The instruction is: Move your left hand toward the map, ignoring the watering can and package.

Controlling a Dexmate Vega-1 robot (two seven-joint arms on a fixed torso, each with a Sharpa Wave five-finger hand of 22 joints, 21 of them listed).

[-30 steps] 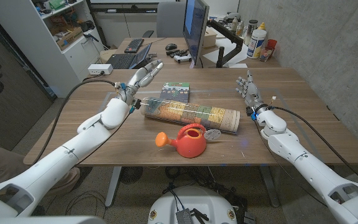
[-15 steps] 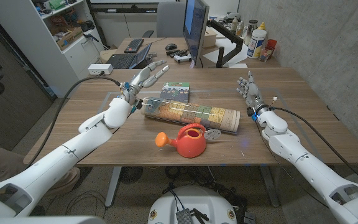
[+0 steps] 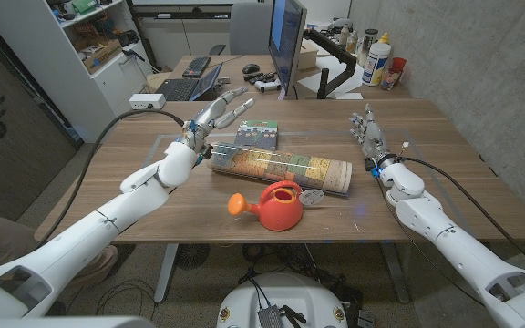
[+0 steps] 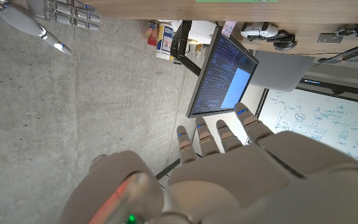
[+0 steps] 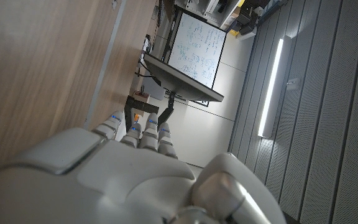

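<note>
The map (image 3: 281,168) lies rolled across the middle of the table (image 3: 445,182), with the can (image 3: 276,206) just beside it at 6 o'clock and the package (image 3: 259,136) touching it at 11 o'clock. The left hand (image 3: 210,121) hovers above the table at the map's 10 o'clock, holding nothing, fingers (image 3: 232,103) spread and reaching past the roll's left end toward the package. The right hand (image 3: 369,137) stands at 3 o'clock, fingers straight and slightly apart, holding nothing.

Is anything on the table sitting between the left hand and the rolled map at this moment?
Nothing visible does. The left hand hovers open beside the map's near end. The package lies behind the map, and the watering can in front of it, both off the path.
</note>
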